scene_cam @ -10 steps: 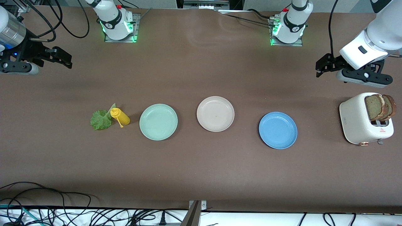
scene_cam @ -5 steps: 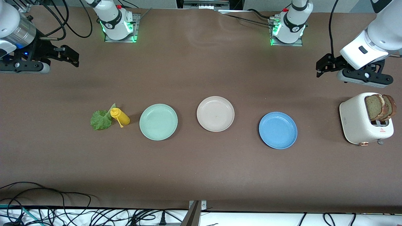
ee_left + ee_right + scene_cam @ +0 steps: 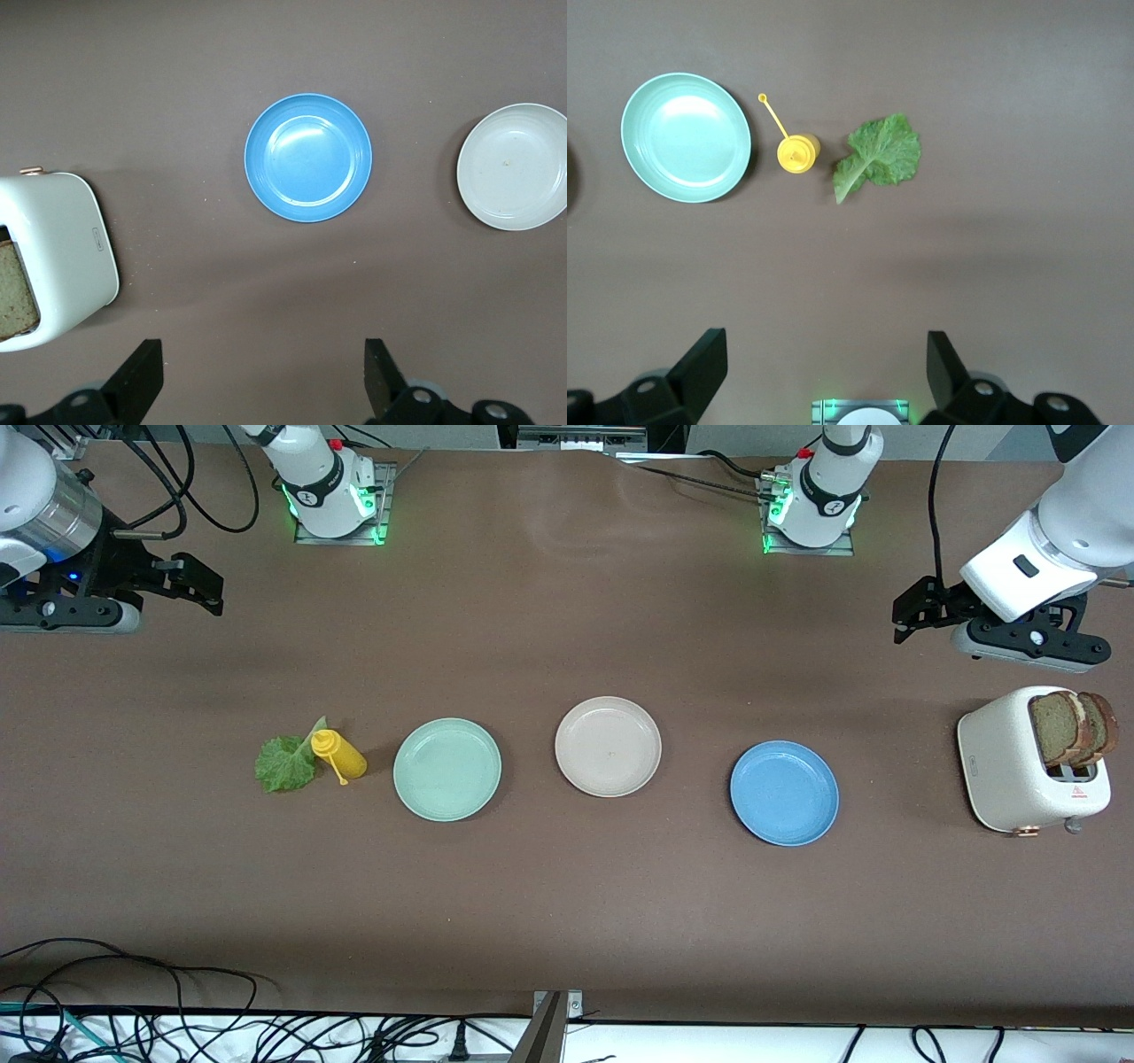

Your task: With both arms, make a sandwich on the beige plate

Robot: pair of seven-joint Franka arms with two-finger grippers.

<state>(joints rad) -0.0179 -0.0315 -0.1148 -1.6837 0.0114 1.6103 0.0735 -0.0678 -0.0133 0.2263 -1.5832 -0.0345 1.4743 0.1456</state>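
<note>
While the beige plate (image 3: 608, 746) lies bare, the left gripper (image 3: 921, 608) and right gripper (image 3: 182, 584) hover above the table (image 3: 567, 903), wide open, holding nothing.

Bread slices (image 3: 1074, 728) in toaster (image 3: 1019, 766)

The right arm (image 3: 40, 509) rises from its base at the top of the front view and swings out to its own end of the worktop (image 3: 567, 921), with the wrist bent down. The right gripper (image 3: 199, 589) hangs over bare worktop, its two black fingers (image 3: 700, 365) spread wide and holding nothing. The left arm (image 3: 1054, 540) reaches out to the other end in much the same pose, its wrist bent down. The left gripper (image 3: 912, 609) hangs over bare worktop too, its fingers (image 3: 140, 376) wide apart and empty.
</note>
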